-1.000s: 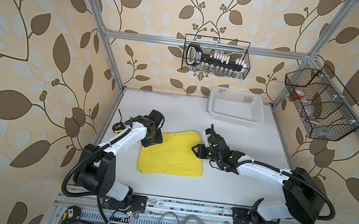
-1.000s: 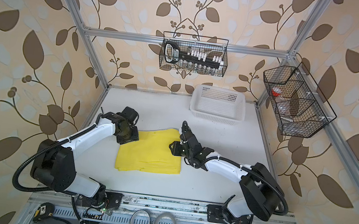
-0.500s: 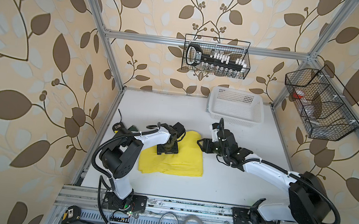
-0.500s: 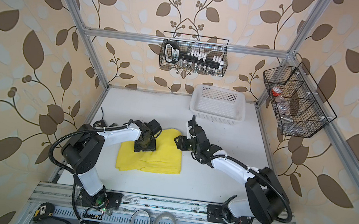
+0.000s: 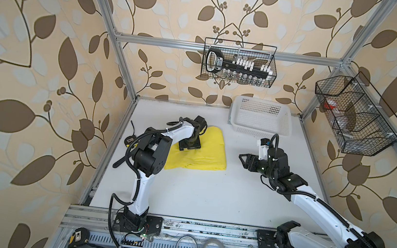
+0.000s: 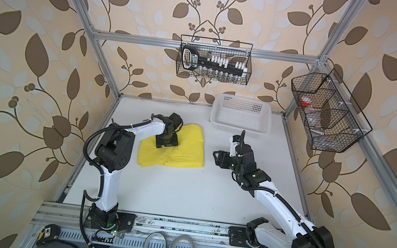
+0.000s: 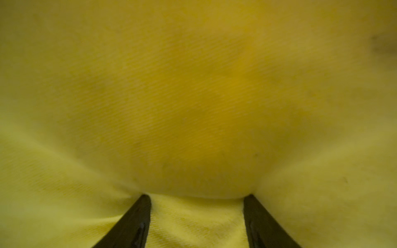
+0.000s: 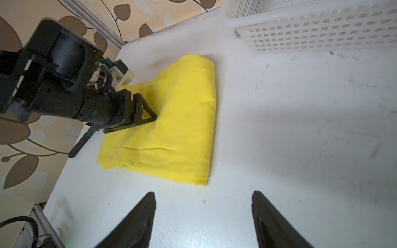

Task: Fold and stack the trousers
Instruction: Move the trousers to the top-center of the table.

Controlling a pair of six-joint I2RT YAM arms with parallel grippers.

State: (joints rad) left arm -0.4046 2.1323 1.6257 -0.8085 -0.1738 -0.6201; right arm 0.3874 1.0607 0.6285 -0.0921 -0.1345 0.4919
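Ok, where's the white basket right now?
In both top views the white basket sits at the table's back right corner, apart from the folded yellow trousers.

Desk (image 5: 209,194) is white; the right wrist view shows dark scuffs on it. Directly on it:
- yellow trousers (image 5: 204,155), folded into a rough rectangle and lying flat at about 10 o'clock from desk centre. Smooth fold on the 3 o'clock side, stacked layer edges on the 6 o'clock side.
- white perforated basket (image 5: 258,132) at 1 o'clock near the back edge, upright, apart from the trousers.
- small dark item (image 5: 128,142) at the 9 o'clock edge. Can't tell what it is.
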